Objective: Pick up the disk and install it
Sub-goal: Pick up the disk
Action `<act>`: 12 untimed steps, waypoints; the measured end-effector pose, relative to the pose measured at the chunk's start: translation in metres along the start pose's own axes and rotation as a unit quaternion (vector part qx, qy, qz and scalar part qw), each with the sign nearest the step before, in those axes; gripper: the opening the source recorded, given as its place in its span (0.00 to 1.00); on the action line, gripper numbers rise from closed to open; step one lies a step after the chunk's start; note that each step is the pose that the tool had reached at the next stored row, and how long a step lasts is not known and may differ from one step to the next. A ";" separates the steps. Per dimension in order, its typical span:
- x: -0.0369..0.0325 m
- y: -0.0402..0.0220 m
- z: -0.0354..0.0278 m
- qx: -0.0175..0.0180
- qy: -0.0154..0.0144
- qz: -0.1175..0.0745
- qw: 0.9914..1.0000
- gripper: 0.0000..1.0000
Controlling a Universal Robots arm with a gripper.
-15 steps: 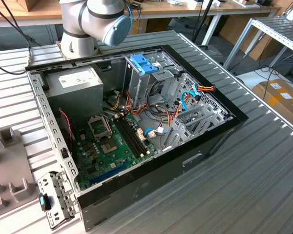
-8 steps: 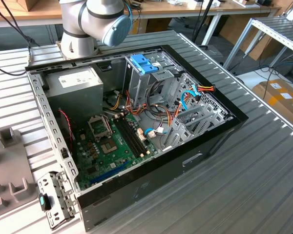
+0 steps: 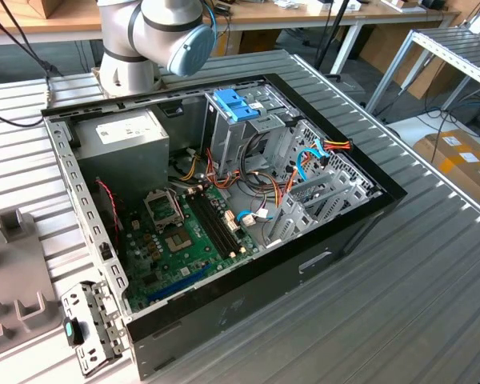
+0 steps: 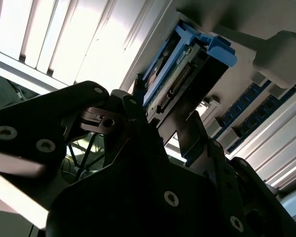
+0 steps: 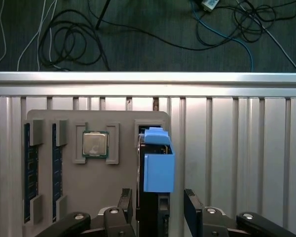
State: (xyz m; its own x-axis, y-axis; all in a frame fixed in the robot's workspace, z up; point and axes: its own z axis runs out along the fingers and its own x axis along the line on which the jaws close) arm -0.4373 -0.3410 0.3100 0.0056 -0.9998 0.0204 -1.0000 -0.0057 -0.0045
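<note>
The disk (image 5: 159,170) stands on edge in a slot of a grey holder tray (image 5: 103,187), its blue plastic rail facing the first wrist camera. My gripper (image 5: 159,210) is open, one dark finger on each side of the disk. A small gap shows between the disk and each finger (image 5: 192,207). In the second wrist view the disk (image 4: 180,74) shows its connector edge and blue rail just beyond the dark gripper (image 4: 163,118). The open computer case (image 3: 368,216) lies on the slatted metal table in the exterior view.
The holder tray also carries a processor chip (image 5: 95,144) and memory sticks (image 5: 28,173). In the exterior view the case holds a motherboard (image 3: 184,240), a grey power supply (image 3: 124,136), loose cables and a drive cage with a light-blue latch (image 3: 236,104). The arm's base (image 3: 144,40) stands behind the case.
</note>
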 end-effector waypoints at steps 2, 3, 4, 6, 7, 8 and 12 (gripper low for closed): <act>-0.0001 0.0001 0.0023 0.000 0.000 -0.002 1.000 0.54; -0.0001 0.0001 0.0033 0.000 0.000 -0.002 1.000 0.54; -0.0001 0.0002 0.0033 0.000 0.000 -0.002 1.000 0.54; -0.0001 0.0002 0.0034 0.000 0.000 -0.002 1.000 0.54; -0.0001 0.0003 0.0035 0.000 0.000 -0.002 1.000 0.54; -0.0001 0.0003 0.0036 0.000 0.000 -0.002 1.000 0.54; -0.0001 0.0003 0.0051 0.000 0.000 -0.002 1.000 0.54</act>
State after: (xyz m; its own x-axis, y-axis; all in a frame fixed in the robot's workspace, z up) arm -0.4376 -0.3410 0.3049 0.0104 -0.9997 0.0204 -0.9999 -0.0105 -0.0043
